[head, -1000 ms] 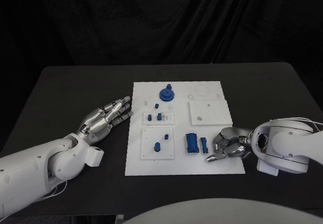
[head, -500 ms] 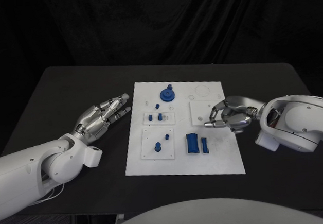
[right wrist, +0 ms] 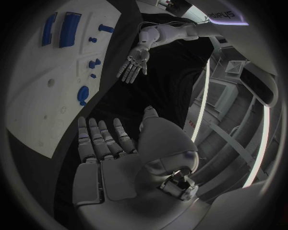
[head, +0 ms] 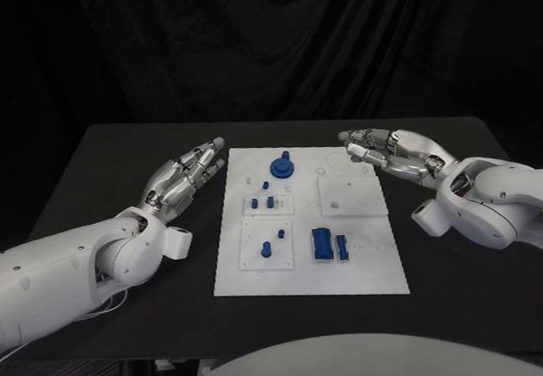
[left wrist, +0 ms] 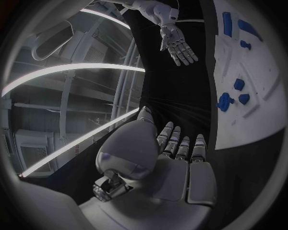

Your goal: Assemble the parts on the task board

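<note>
The white task board [head: 365, 272] lies in the middle of the black table. On it are a round blue part with a peg [head: 280, 163], small blue pieces [head: 264, 203], a blue peg piece [head: 270, 243] and two long blue blocks [head: 329, 243]. My left hand [head: 186, 180] hovers flat and open beside the board's left edge, holding nothing. My right hand [head: 392, 153] is open with its fingers spread, raised at the board's far right corner, holding nothing. The right wrist view shows the blue blocks [right wrist: 62, 29] and my left hand [right wrist: 133, 64]. In the left wrist view are the board [left wrist: 252, 91] and my right hand [left wrist: 176, 42].
The black table [head: 95, 174] reaches out on both sides of the board. A dark curtain hangs behind the table. One raised white plate sits on the board's right half.
My right hand has risen from the board's near right, beside the blue blocks, to its far right corner and opened its fingers. The left hand has shifted slightly farther along the board's edge.
</note>
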You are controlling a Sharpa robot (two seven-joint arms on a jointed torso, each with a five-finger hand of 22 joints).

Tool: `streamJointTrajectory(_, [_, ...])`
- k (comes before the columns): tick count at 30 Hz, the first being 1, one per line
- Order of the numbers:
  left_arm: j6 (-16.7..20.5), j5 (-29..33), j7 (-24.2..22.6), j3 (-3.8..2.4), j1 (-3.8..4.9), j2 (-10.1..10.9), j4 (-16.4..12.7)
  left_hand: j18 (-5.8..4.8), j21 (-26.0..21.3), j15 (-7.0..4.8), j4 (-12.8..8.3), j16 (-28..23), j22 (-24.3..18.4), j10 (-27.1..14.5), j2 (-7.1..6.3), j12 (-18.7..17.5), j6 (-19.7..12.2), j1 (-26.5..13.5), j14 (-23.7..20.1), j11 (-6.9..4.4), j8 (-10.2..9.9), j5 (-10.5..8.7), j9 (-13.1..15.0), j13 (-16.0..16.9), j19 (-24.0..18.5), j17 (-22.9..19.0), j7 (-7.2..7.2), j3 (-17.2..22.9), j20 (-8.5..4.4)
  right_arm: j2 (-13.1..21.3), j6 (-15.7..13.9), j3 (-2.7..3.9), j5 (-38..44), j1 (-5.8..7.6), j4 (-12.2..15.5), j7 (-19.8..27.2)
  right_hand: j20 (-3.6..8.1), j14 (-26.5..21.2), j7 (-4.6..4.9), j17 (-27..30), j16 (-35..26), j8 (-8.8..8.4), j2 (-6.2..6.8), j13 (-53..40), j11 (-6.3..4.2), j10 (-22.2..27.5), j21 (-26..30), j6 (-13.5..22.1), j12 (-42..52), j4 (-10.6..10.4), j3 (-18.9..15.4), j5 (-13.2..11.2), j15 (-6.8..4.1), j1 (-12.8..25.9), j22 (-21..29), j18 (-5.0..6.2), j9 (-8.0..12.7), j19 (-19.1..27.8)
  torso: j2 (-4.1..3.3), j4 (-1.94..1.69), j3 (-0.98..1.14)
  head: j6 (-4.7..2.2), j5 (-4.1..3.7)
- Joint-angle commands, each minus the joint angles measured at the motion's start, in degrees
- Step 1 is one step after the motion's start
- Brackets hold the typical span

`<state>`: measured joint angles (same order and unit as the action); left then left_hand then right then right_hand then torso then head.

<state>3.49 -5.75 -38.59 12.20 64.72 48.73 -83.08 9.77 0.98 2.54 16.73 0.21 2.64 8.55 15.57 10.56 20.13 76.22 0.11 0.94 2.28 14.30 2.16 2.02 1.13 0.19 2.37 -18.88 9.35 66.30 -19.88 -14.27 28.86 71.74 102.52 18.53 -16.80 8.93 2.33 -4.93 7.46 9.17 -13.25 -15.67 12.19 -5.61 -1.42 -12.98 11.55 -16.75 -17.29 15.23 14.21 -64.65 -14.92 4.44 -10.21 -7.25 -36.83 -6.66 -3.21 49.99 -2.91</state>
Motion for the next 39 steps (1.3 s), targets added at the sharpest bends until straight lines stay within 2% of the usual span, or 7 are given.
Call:
streamJointTrajectory(1, [-0.1, 1.9, -12.7, -0.07, 0.15, -0.5, 0.8, 0.44, -0.2, 1.46, 0.0, -0.2, -0.3, -1.7, 0.33, -1.5, -3.4, -1.9, -0.1, -0.15, -0.5, -3.09, -0.3, -0.2, -0.1, -0.2, -1.8, -0.6, 1.09, -0.5, 1.4, 0.06, -9.0, -0.99, -1.0, 9.4, -0.14, -4.3, -2.93, 1.8, -1.8, -2.01, -0.42, 4.2, -2.03, 2.3, 0.4, 2.5, -1.7, 0.0, -1.5, -1.0, -0.61, 0.7, 5.1, -0.8, 2.8, 3.6, 1.27, 0.59, 0.18, 0.01, 0.93])
streamJointTrajectory(4, [-1.5, 2.1, -12.1, -0.07, 0.15, -0.8, 1.4, 0.47, -0.1, 2.1, 0.0, -0.2, -0.1, -1.9, 0.39, -1.6, -4.5, -2.1, -0.1, 1.2, -0.5, -3.16, -0.4, -0.2, 0.1, -0.2, -2.5, -0.6, 1.9, -1.1, 2.1, 0.06, -10.3, -1.6, -1.9, 11.0, -0.09, -5.0, -3.84, 2.3, -1.5, -2.57, -0.85, 5.7, -2.29, 2.6, 0.4, 2.9, -1.4, 0.1, -2.2, -1.0, -0.81, -0.1, 6.1, -0.76, 4.0, 3.8, 2.25, 1.02, 0.54, 0.01, 1.41])
streamJointTrajectory(5, [-0.1, 0.6, 0.0, -0.01, 0.03, -0.7, 1.1, -2.93, -1.0, -2.54, -5.0, -0.2, -2.6, -3.9, -4.34, -4.1, -8.9, -24.0, -0.1, -0.94, -2.3, -6.36, -2.2, -2.0, -1.1, -0.2, -2.37, 5.3, -1.66, -0.9, 0.4, -0.04, -4.7, -1.29, -1.5, 4.5, 4.98, -8.9, -2.33, 4.9, -3.3, -4.44, 3.69, 8.4, -5.24, 5.6, 1.4, 6.0, -4.5, 5.1, 3.9, -5.2, -4.88, 19.6, 8.5, -4.44, 5.7, 7.3, 0.92, 0.41, 0.16, -0.01, 0.91])
streamJointTrajectory(11, [2.7, 1.0, 0.6, -0.84, -0.28, -0.9, 0.5, -3.64, -1.0, -2.54, -7.4, -0.2, -2.6, -8.5, -6.53, -5.5, -11.3, -34.5, -0.1, -0.94, -2.3, -8.01, -2.2, -2.0, -1.1, -0.2, -2.37, 7.8, -2.99, -3.2, -2.3, 1.55, -7.3, -2.43, -2.7, 5.3, 16.8, -8.9, -2.33, 4.9, -7.5, -9.17, 13.25, 15.7, -12.19, 5.6, 1.4, 13.0, -11.5, 16.7, 12.9, -15.2, -14.21, 50.3, 14.9, -4.44, 10.2, 7.3, 1.34, 0.96, 0.43, -1.38, 1.09])
streamJointTrajectory(24, [23.1, 3.5, 5.0, -6.96, -2.59, -2.6, -3.5, -5.28, -1.0, -2.54, -11.5, -0.2, -2.6, -8.5, -10.31, -10.6, -14.9, -52.0, -0.1, -0.94, -2.3, -14.3, -2.2, -2.0, -1.1, -0.2, -2.37, 12.3, -9.35, -18.0, -20.0, 11.8, -24.7, -9.8, -10.7, 10.1, 16.8, -8.9, -2.33, 4.9, -7.5, -9.17, 13.25, 15.7, -12.19, 5.6, 1.4, 13.0, -11.5, 16.7, 17.3, -15.2, -14.21, 64.6, 14.9, -4.44, 10.2, 7.3, 4.33, 4.92, 2.36, -11.27, 2.36])
streamJointTrajectory(26, [26.8, 4.0, 5.8, -8.06, -3.0, -2.9, -4.2, -9.77, -1.0, -2.54, -11.9, -0.2, -2.6, -8.5, -10.65, -10.6, -15.1, -53.6, -0.1, -0.94, -2.3, -14.3, -2.2, -2.0, -1.1, -0.2, -2.37, 12.7, -9.35, -19.5, -21.7, 12.82, -26.4, -10.53, -11.4, 10.6, 16.8, -8.9, -2.33, 4.9, -7.5, -9.17, 13.25, 15.7, -12.19, 5.6, 1.4, 13.0, -11.5, 16.7, 17.3, -15.2, -14.21, 64.6, 14.9, -4.44, 10.2, 7.3, 4.73, 5.44, 2.62, -12.58, 2.52])
streamJointTrajectory(39, [40.5, 5.7, 8.8, -12.16, -4.54, -4.0, -6.8, -9.77, -1.0, -2.54, -16.7, -0.2, -2.6, -8.5, -15.57, -10.6, -20.1, -63.3, -0.1, -0.94, -2.3, -14.3, -2.2, -2.0, -1.1, -0.2, -2.37, 18.9, -9.35, -21.6, -24.2, 14.27, -28.9, -11.58, -12.6, 11.3, 16.8, -8.9, -2.33, 4.9, -7.5, -9.17, 13.25, 15.7, -12.19, 5.6, 1.4, 13.0, -11.5, 16.7, 17.3, -15.2, -14.21, 64.6, 14.9, -4.44, 10.2, 7.3, 5.65, 6.66, 3.21, -15.62, 2.91])
